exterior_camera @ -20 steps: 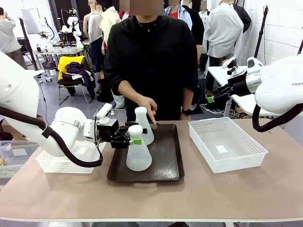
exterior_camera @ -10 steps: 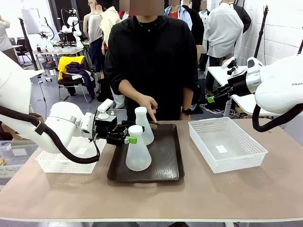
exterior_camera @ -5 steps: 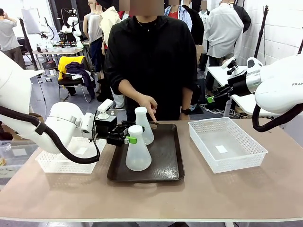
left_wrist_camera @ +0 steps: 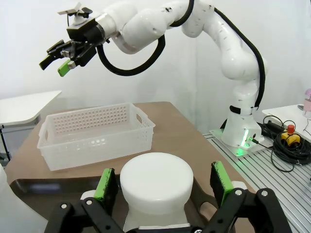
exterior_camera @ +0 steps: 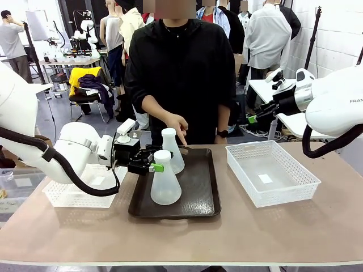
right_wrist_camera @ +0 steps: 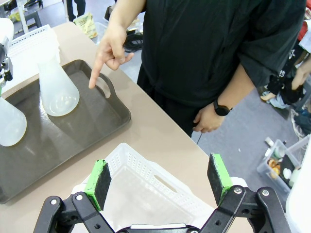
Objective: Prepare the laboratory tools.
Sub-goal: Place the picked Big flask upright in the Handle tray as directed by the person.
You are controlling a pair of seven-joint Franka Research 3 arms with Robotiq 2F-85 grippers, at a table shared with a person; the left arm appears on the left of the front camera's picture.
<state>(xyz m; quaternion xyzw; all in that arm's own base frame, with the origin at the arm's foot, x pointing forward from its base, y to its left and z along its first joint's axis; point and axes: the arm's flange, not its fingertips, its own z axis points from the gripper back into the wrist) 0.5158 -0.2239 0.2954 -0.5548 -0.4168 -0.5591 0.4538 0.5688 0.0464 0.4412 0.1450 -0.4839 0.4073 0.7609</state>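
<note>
While both grippers stand wide open, two conical flasks of translucent white plastic upright on one dark tray [exterior_camera: 199, 195] at the table's middle. Nearer flask [exterior_camera: 165, 180] toward the tray's front left; farther flask [exterior_camera: 172, 150] just behind it, close to the far rim. Left gripper [exterior_camera: 156, 165] level with the nearer flask's neck, green pads either side of it; in the left wrist view the white neck top [left_wrist_camera: 156, 182] sits between the two spread fingers [left_wrist_camera: 105, 184], whether touching cannot be told, nothing clamped. Right gripper [exterior_camera: 253, 118] raised off the table at the right, well apart from the flasks, fingers [right_wrist_camera: 97, 177] parted and holding nothing, hanging above a white lattice basket [right_wrist_camera: 146, 187]. Two white lattice baskets counted: one right of the tray [exterior_camera: 271, 171], one on the left [exterior_camera: 63, 196] partly hidden behind the left arm. One person in a black top at the far side; one hand [exterior_camera: 178, 126] lowered over the tray's far edge with the index finger pointing down toward the tray, seen again in the right wrist view [right_wrist_camera: 110, 50] near the tray handle; the other hand [right_wrist_camera: 208, 118] hanging by the side, a dark watch on its wrist.
</note>
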